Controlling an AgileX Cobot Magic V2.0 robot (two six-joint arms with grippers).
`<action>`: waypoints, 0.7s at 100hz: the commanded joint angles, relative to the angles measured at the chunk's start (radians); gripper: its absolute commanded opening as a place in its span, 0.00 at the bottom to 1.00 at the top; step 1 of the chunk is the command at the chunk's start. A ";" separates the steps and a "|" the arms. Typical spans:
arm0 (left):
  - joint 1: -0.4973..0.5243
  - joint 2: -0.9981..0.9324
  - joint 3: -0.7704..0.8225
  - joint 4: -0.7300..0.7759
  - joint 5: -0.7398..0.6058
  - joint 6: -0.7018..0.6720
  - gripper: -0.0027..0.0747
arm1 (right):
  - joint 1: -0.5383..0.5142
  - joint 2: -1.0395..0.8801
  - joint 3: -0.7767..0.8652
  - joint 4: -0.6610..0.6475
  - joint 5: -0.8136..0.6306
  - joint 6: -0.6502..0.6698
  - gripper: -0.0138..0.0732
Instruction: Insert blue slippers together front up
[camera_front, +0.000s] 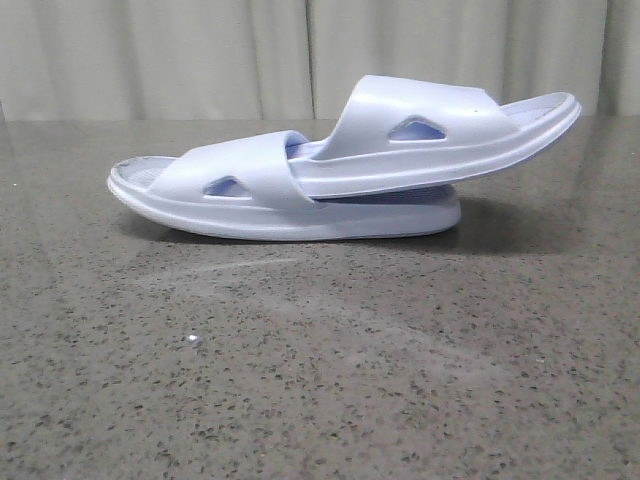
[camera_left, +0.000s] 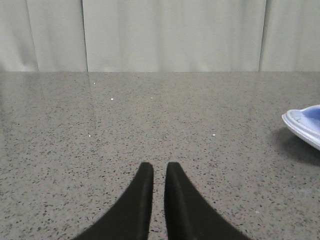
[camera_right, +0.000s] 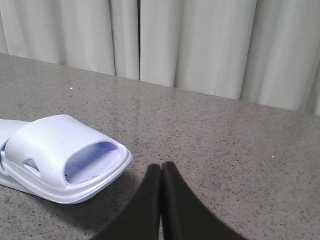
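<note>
The blue slippers lie in the middle of the table in the front view. The lower slipper (camera_front: 250, 205) rests flat. The upper slipper (camera_front: 440, 135) is pushed under the lower one's strap and tilts up toward the right. Neither gripper shows in the front view. My left gripper (camera_left: 159, 170) hangs over bare table, fingers drawn together with only a thin slit and nothing between them. A slipper's end (camera_left: 305, 122) shows at the edge of that view. My right gripper (camera_right: 161, 170) is shut and empty, just beside a slipper's open end (camera_right: 55, 145) without touching it.
The speckled grey table (camera_front: 320, 380) stretches round the pair. A pale pleated curtain (camera_front: 200, 50) hangs behind the table's far edge.
</note>
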 joint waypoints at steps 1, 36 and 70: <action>0.004 -0.028 0.011 -0.008 -0.081 -0.006 0.06 | -0.006 0.002 -0.025 -0.025 -0.058 -0.002 0.04; 0.004 -0.028 0.011 -0.008 -0.081 -0.006 0.06 | -0.006 0.002 -0.025 -0.025 -0.058 -0.002 0.04; 0.004 -0.028 0.011 -0.008 -0.081 -0.006 0.06 | -0.006 0.002 -0.025 -0.040 -0.036 -0.004 0.04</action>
